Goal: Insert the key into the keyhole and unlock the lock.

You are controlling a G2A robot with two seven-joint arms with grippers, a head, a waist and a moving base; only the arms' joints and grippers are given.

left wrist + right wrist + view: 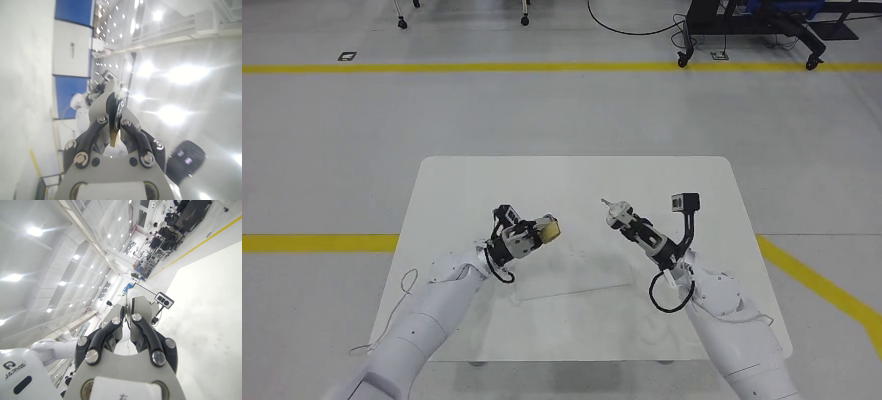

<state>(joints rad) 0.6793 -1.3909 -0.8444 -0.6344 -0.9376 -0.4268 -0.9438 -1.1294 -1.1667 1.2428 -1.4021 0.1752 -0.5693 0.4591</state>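
Observation:
In the top view my left gripper [538,234] hangs over the middle of the white table [572,330], shut on a brass padlock [550,229] that sticks out toward the right arm. The left wrist view shows the lock's brass body [115,139] and silver shackle [120,107] pinched between the fingers of that gripper [118,108]. My right gripper [621,213] sits a short way to the right, shut on a small silver key [606,203] whose tip points past the far side of the lock. A gap separates key and lock. In the right wrist view the right gripper [127,308] hides the key.
The tabletop under both arms is bare apart from a thin line [577,291] near the front. The left arm's wrist camera [164,300] shows beyond the right gripper. Yellow floor tape [542,67] and a wheeled cart [752,30] lie beyond the table's far edge.

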